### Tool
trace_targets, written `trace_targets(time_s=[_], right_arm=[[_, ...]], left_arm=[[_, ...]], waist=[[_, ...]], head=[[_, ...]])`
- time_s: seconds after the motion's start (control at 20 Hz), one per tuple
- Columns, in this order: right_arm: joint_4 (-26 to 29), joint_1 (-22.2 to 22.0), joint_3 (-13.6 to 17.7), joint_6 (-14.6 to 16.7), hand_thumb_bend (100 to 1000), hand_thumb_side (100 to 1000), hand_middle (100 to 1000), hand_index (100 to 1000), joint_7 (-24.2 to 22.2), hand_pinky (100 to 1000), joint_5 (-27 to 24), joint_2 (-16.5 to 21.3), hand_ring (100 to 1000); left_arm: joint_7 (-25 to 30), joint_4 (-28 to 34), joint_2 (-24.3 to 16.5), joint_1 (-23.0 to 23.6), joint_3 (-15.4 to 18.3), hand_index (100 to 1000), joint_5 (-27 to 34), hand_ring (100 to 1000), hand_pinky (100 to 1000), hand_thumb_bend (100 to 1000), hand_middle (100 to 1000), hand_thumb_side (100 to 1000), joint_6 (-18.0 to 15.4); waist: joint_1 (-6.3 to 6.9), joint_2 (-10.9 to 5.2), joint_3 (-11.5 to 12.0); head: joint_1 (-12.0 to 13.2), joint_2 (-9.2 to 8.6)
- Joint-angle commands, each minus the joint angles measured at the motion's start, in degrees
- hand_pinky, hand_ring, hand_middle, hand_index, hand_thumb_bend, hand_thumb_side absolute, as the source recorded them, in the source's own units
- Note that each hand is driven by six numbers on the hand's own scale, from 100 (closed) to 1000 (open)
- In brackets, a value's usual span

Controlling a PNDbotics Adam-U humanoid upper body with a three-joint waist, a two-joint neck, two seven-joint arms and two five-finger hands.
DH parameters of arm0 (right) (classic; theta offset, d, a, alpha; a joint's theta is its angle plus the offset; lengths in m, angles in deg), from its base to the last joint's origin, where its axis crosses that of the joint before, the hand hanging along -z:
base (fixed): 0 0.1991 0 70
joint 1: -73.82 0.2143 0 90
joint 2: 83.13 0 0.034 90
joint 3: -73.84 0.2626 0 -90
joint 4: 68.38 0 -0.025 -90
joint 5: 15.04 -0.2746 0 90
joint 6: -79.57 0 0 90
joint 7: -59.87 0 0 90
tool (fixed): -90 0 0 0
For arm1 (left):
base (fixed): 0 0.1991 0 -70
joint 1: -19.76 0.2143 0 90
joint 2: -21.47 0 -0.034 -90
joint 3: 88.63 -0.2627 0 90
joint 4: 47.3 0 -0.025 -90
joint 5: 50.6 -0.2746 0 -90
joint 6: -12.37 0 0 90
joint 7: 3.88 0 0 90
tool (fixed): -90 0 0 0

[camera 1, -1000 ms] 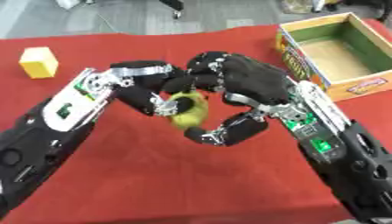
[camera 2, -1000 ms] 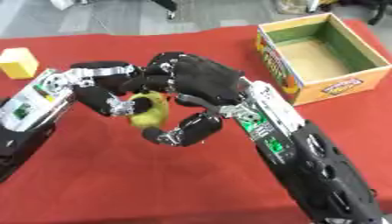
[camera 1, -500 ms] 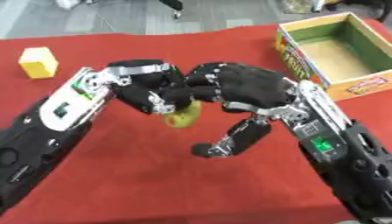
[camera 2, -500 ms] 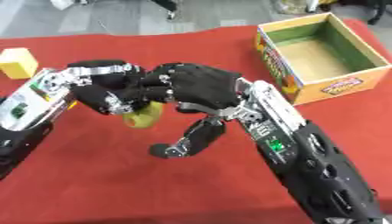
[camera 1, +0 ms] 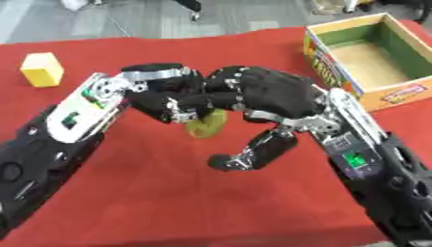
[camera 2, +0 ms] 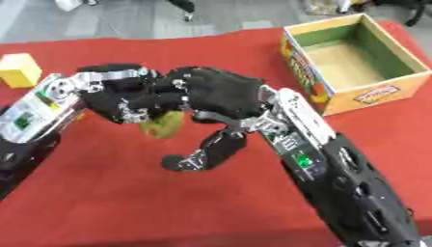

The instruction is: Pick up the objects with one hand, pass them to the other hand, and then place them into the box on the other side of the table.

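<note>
A yellow-green, pear-like object (camera 1: 208,125) hangs above the red table (camera 1: 168,202) at mid-view. My left hand (camera 1: 160,94) comes in from the left, its fingers curled round the object's top. My right hand (camera 1: 274,94) presses in from the right, its fingers lying over the left hand's fingers. Its thumb (camera 1: 253,152) sticks out downward, away from the object. The cardboard box (camera 1: 323,60), green inside, stands open at the far right with nothing in it.
A yellow block (camera 1: 42,70) sits on the red cloth at the far left. The table's far edge (camera 1: 168,39) meets grey floor at the top. Both black forearms cross the lower half of the view.
My right thumb, curled under the object a second ago, has swung down and away from it. The left hand still holds the object.
</note>
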Motion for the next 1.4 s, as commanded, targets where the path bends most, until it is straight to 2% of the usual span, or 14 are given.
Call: trace_targets(time_s=[0.05, 0.2, 0.25, 0.35, 0.5, 0.8, 0.85, 1.05, 1.3, 1.4], right_arm=[[-0.9, 0.1, -1.0, -0.4, 352, 390, 699, 906, 1.2, 769, 2.1, -0.3, 753], [-1.0, 0.0, -1.0, -0.6, 329, 318, 650, 886, 3.3, 760, 3.2, -0.4, 735], [-1.1, 0.0, -1.0, -0.7, 302, 257, 595, 854, 4.1, 748, 3.6, -0.4, 712], [-1.3, 0.0, -1.0, -1.1, 284, 188, 553, 819, 6.1, 739, 4.2, -0.5, 691], [-1.8, -0.1, -1.1, -1.1, 250, 105, 526, 796, 8.2, 732, 5.8, -0.6, 677], [-3.3, -0.4, -1.4, -0.1, 111, 100, 415, 762, 8.9, 653, 8.2, -0.8, 587], [-3.5, -0.5, -1.3, 0.0, 100, 100, 370, 751, 8.8, 615, 8.4, -0.8, 542], [-4.0, -0.5, -1.3, 0.1, 100, 100, 316, 736, 8.9, 546, 8.4, -0.9, 458], [-4.2, -0.5, -1.0, -0.2, 100, 100, 291, 714, 8.9, 527, 8.5, -0.9, 434], [-4.2, -0.6, -0.9, -0.7, 100, 100, 276, 698, 9.3, 528, 8.6, -0.9, 431]], left_arm=[[-0.2, 4.0, 2.5, -3.0, 0.5, 440, 2.6, 448, 666, 100, 418, 361, 0.8], [-0.5, 4.4, 3.3, -3.4, 0.4, 438, 4.6, 446, 666, 100, 416, 365, 2.3], [-0.6, 4.5, 3.5, -3.5, 0.4, 438, 5.1, 446, 666, 100, 415, 366, 2.7], [-0.8, 4.7, 3.8, -3.6, 0.3, 438, 5.8, 445, 666, 100, 415, 368, 3.5], [-1.1, 4.9, 4.1, -3.7, 0.2, 438, 6.7, 445, 666, 100, 415, 368, 4.5], [-1.8, 5.7, 4.0, -3.9, 0.6, 441, 7.4, 448, 667, 100, 418, 368, 5.1], [-1.9, 5.8, 3.9, -3.9, 0.7, 440, 7.4, 447, 666, 100, 417, 368, 5.1], [-2.6, 6.0, 3.4, -3.8, 1.3, 444, 7.5, 450, 666, 100, 421, 368, 4.8], [-3.4, 6.4, 2.5, -3.6, 2.3, 459, 6.9, 460, 668, 100, 436, 388, 4.3], [-3.8, 6.6, 1.9, -3.4, 2.8, 465, 6.3, 465, 670, 151, 442, 421, 3.6]], waist=[[0.55, -1.76, 0.1], [0.46, -1.78, 0.2], [0.45, -1.79, 0.2], [0.42, -1.81, 0.2], [0.4, -1.8, 0.3], [0.37, -1.74, 0.3], [0.38, -1.74, 0.3], [0.41, -1.76, 0.3], [0.49, -1.75, 0.2], [0.55, -1.75, 0.2]], head=[[-0.3, -0.15], [-0.4, -0.15], [-0.4, -0.15], [-0.4, -0.15], [-0.5, -0.15], [-0.5, -0.15], [-0.5, -0.15], [-0.5, -0.15], [-0.6, -0.15], [-0.7, -0.15]])
